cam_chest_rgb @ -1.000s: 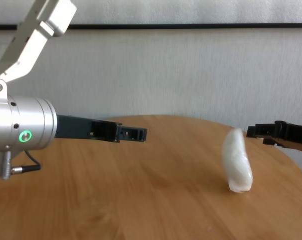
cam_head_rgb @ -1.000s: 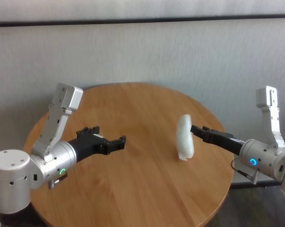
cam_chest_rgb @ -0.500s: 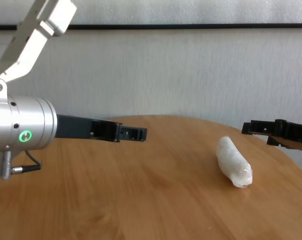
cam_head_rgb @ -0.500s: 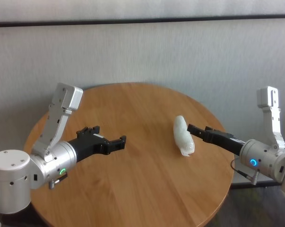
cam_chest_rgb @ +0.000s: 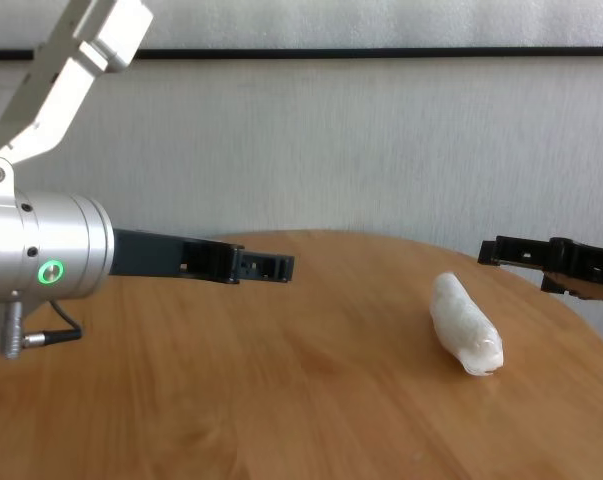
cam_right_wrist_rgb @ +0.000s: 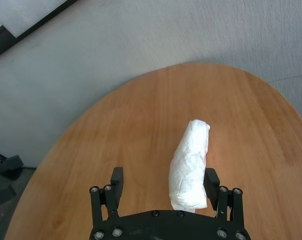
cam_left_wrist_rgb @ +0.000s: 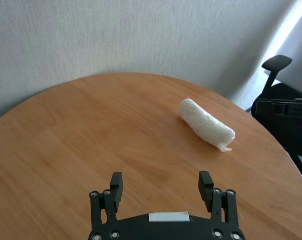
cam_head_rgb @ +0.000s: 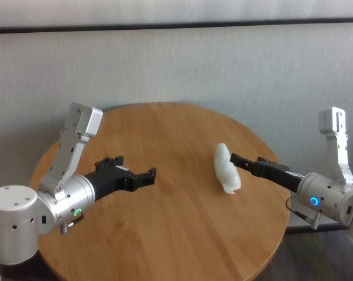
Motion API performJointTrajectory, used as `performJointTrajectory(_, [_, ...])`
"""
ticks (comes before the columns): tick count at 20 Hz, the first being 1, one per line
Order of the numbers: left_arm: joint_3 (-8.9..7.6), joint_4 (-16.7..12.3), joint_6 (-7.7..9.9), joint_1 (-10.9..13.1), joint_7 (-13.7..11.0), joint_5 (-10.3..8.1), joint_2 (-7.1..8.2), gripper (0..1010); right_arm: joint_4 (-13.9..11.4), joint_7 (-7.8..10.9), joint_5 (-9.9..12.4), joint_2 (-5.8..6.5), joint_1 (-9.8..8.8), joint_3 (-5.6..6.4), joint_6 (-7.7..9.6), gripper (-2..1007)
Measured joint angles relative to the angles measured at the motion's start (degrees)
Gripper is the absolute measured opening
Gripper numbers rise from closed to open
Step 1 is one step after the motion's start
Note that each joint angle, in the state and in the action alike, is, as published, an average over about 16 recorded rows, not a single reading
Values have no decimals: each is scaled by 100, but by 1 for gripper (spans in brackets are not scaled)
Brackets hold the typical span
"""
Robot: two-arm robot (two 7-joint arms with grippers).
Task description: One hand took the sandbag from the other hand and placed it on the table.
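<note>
The sandbag point(cam_head_rgb: 228, 168) is a small white crinkly pouch lying flat on the round wooden table point(cam_head_rgb: 182, 234), right of centre. My right gripper point(cam_head_rgb: 236, 158) hovers just right of it, open and empty, apart from the pouch. In the right wrist view the sandbag point(cam_right_wrist_rgb: 191, 165) lies beyond the gripper point(cam_right_wrist_rgb: 164, 173), close to one finger point(cam_right_wrist_rgb: 211, 176). My left gripper point(cam_head_rgb: 148, 174), with a silver wrist and green ring, hovers over the table's left half, open and empty. It also shows in the left wrist view point(cam_left_wrist_rgb: 161, 179), with the sandbag point(cam_left_wrist_rgb: 207, 125) farther off.
A grey wall stands behind the table. A black office chair point(cam_left_wrist_rgb: 276, 65) stands beyond the table's far right edge. The table's rim point(cam_chest_rgb: 381, 240) curves close behind the sandbag point(cam_chest_rgb: 465, 325).
The sandbag stood on end by the right gripper a second ago; it has tipped over and now lies flat. The right gripper has shifted slightly. The left arm has not moved.
</note>
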Motion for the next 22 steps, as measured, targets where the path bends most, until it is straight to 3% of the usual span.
performJointTrajectory(11, [0,-2,-3,0,0,-2,1,1000,-12,51,-87,-11,23,-39,-42,1005])
performJointTrajectory(16, [0,-2,-3,0,0,-2,1,1000,-1,209,-288,-70,139,-155,-76,1005])
performJointTrajectory(22, [1,-2,-4,0,0,-2,1,1000,68,479,-611,-235,380,-354,-116,1005])
